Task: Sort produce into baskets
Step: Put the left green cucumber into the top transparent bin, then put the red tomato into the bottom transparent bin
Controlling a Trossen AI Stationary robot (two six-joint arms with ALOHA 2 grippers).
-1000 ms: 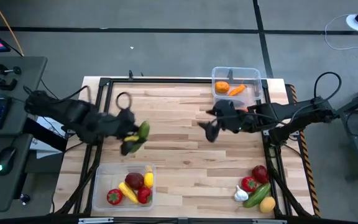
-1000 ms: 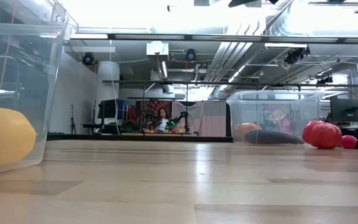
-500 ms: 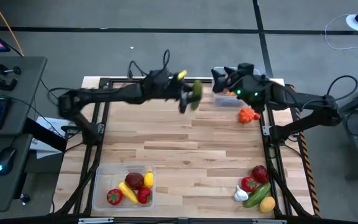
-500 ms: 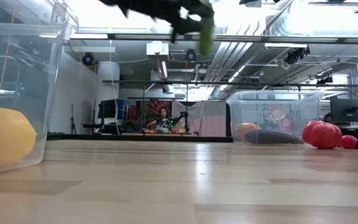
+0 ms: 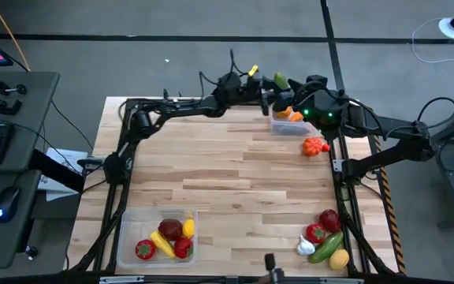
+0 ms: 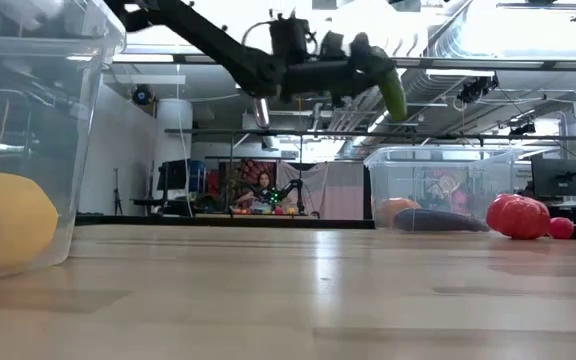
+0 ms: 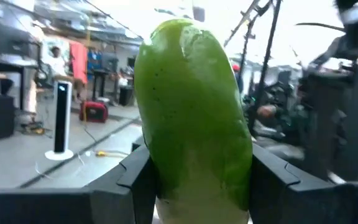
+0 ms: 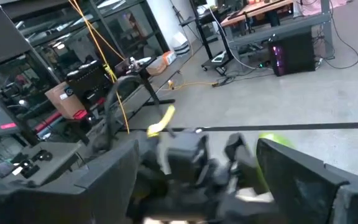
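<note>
Left gripper [image 5: 273, 81] is clenched on a smooth green toy cucumber [image 7: 192, 112], held high over the far clear plastic basket [image 5: 284, 125], which holds orange pieces. Right gripper [image 5: 280, 93] hovers at the same basket; its fingers are parted. An orange-red pepper [image 5: 314, 147] lies just beside it on the wooden table [image 5: 235, 181].

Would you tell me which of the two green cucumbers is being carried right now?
The cucumber clamped in the left gripper, held up over the far basket. The other cucumber lies on the table in the near-right produce pile, ungripped.
</note>
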